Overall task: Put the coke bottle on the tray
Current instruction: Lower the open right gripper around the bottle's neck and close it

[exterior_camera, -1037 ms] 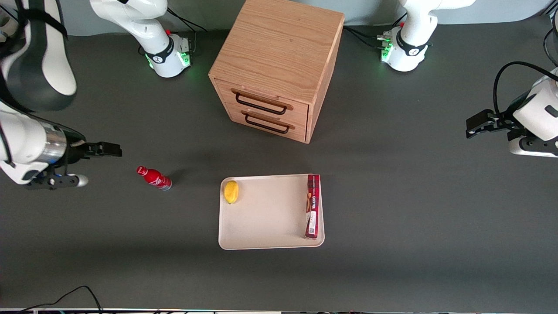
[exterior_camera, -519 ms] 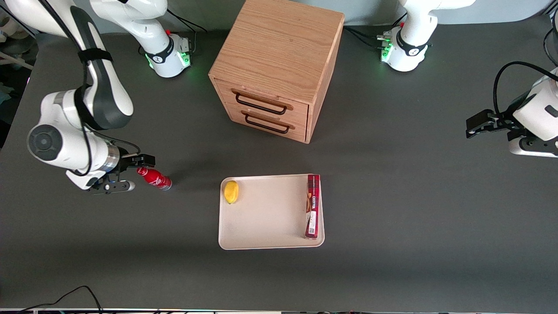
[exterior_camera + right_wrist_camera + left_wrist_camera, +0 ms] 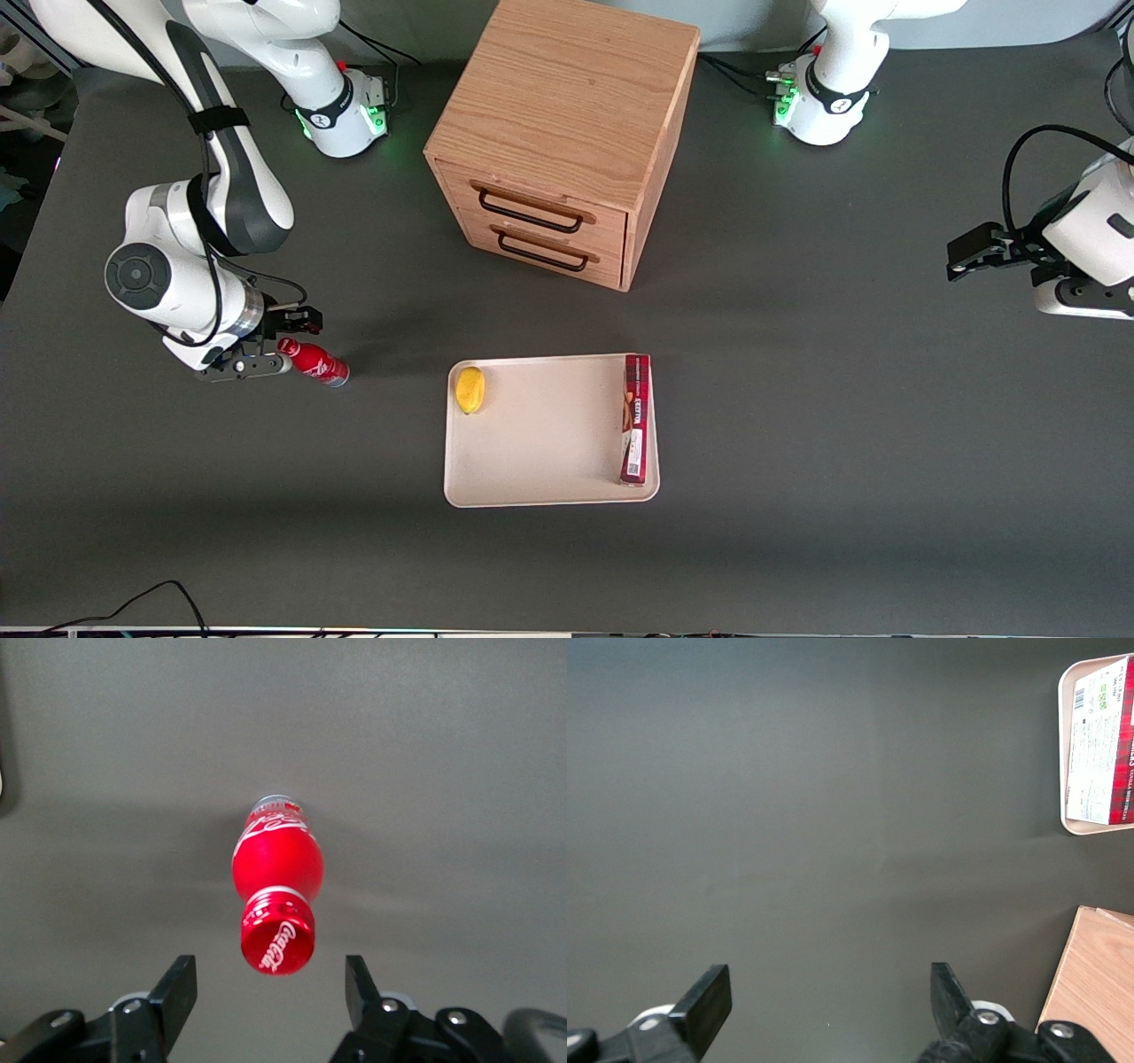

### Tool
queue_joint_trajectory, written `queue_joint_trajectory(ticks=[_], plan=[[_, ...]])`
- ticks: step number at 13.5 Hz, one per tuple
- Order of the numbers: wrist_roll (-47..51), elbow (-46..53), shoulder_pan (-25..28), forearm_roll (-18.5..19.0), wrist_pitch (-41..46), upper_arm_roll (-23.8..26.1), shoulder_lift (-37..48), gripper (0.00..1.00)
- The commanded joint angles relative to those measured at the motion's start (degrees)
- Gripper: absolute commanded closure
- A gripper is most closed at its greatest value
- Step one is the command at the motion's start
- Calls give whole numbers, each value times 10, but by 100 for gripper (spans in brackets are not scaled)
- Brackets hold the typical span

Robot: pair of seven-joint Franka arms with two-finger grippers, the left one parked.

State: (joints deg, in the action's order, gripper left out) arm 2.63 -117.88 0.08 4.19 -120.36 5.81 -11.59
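Coke bottle (image 3: 276,870) upright (tool (image 3: 270,988) spread above cap), lemon (image 3: 469,390) on tray (image 3: 540,443).

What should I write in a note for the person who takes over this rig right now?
Claw: open, above the cap of the coke bottle, nothing gripped.
The bottle stands on the table, toward the working arm's end, apart from the tray.
The tray holds a lemon and a long red box.
Done: approach.
Left: lower, grip, lift, set the bottle on the tray's bare middle.

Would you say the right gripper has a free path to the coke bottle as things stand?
Probably yes: the gripper hangs just above the bottle, jaws open wider than its cap, and nothing stands between them.
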Motion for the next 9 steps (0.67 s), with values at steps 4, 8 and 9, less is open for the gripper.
queue_joint_trajectory(ticks=[4,8,9], plan=[[4,22,-11,19,-8,7,-3,27],[7,58,-11,20,-9,7,-33,26],[8,59,-10,19,-12,7,-35,27]])
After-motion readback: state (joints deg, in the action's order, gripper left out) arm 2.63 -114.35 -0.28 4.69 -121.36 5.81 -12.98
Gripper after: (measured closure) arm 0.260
